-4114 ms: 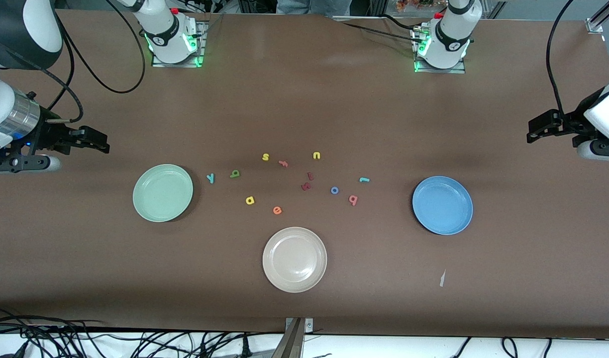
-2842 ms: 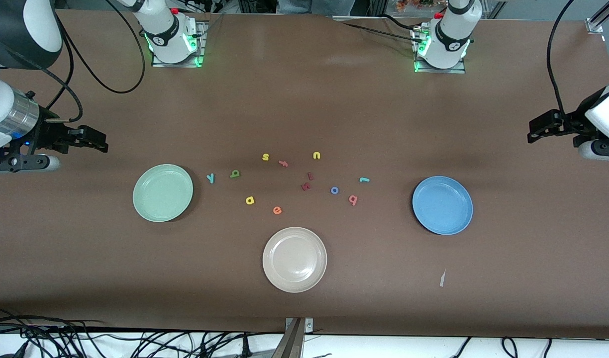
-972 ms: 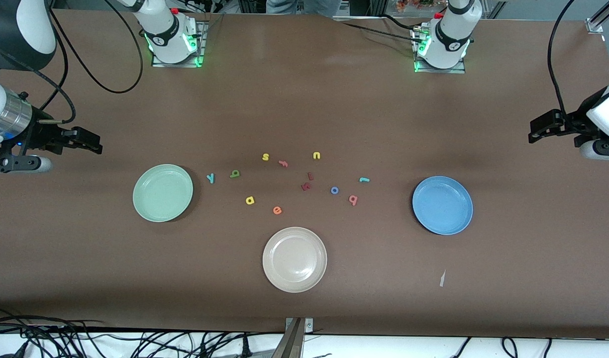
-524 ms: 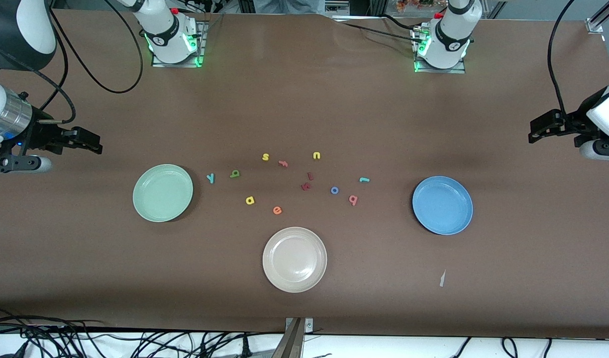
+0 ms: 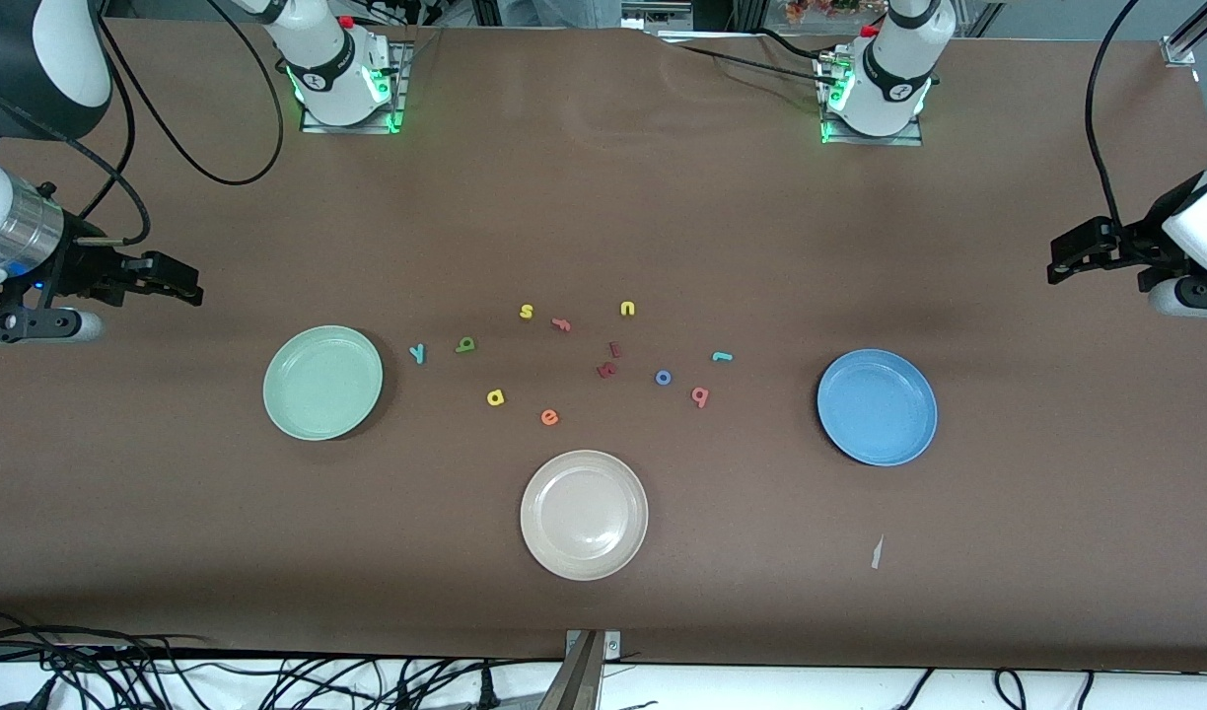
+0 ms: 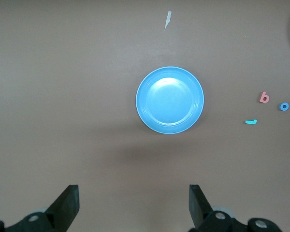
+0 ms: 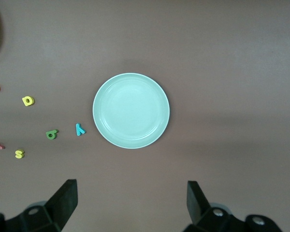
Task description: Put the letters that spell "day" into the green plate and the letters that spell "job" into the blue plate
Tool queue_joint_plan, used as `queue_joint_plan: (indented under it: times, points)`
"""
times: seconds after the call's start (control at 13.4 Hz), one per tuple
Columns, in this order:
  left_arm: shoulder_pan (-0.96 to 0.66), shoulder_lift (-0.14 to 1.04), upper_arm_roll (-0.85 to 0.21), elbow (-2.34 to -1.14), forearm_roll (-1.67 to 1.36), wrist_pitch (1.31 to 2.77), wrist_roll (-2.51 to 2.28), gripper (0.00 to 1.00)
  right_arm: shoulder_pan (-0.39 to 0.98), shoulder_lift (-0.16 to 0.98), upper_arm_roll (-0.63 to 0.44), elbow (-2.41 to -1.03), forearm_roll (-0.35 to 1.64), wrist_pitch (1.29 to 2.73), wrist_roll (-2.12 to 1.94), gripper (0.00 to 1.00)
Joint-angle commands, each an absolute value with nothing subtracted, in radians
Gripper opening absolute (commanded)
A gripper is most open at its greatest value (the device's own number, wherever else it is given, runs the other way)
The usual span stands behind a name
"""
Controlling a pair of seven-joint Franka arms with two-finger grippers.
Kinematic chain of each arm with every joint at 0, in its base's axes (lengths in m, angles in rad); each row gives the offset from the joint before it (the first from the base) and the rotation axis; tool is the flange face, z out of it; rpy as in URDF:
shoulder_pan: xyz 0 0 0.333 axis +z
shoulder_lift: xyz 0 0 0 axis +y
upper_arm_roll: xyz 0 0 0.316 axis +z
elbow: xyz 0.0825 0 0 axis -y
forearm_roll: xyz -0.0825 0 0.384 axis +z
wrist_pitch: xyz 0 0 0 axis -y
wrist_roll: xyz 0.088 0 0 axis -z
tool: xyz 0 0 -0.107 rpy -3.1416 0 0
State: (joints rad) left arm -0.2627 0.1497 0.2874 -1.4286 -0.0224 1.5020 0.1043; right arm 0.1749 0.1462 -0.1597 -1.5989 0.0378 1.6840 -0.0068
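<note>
The green plate (image 5: 322,383) (image 7: 131,110) lies toward the right arm's end, with the teal y (image 5: 418,353), olive letter (image 5: 465,344) and yellow stemmed letter (image 5: 496,397) beside it on the table. The blue plate (image 5: 877,406) (image 6: 169,100) lies toward the left arm's end; nearby are the teal j (image 5: 722,356), blue o (image 5: 663,377) and pinkish b (image 5: 700,396). Both plates hold nothing. My right gripper (image 5: 184,279) (image 7: 132,191) and left gripper (image 5: 1057,261) (image 6: 134,193) hover open and empty over bare table at their own ends.
A beige plate (image 5: 584,514) sits nearer the front camera, mid-table. A yellow s (image 5: 527,312), pink f (image 5: 561,323), yellow u (image 5: 627,309), orange e (image 5: 549,417) and two dark red letters (image 5: 609,360) lie among the others. A paper scrap (image 5: 876,552) lies near the blue plate.
The right gripper drifted slightly toward its end of the table over the earlier frames. In the last second nothing has visibly moved.
</note>
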Motion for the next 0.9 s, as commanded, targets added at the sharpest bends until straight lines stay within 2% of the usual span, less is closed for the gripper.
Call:
queue_joint_plan:
  times: [0.0, 0.82]
  points:
    - [-0.259, 0.156, 0.29, -1.405, -0.028, 1.497, 0.109, 1.0, 0.175, 0.13, -0.156, -1.612, 0.026, 1.694, -0.017, 1.0]
    - [-0.25, 0.156, 0.29, -1.404, -0.028, 1.497, 0.109, 1.0, 0.175, 0.13, -0.156, -1.612, 0.026, 1.692, -0.017, 1.0]
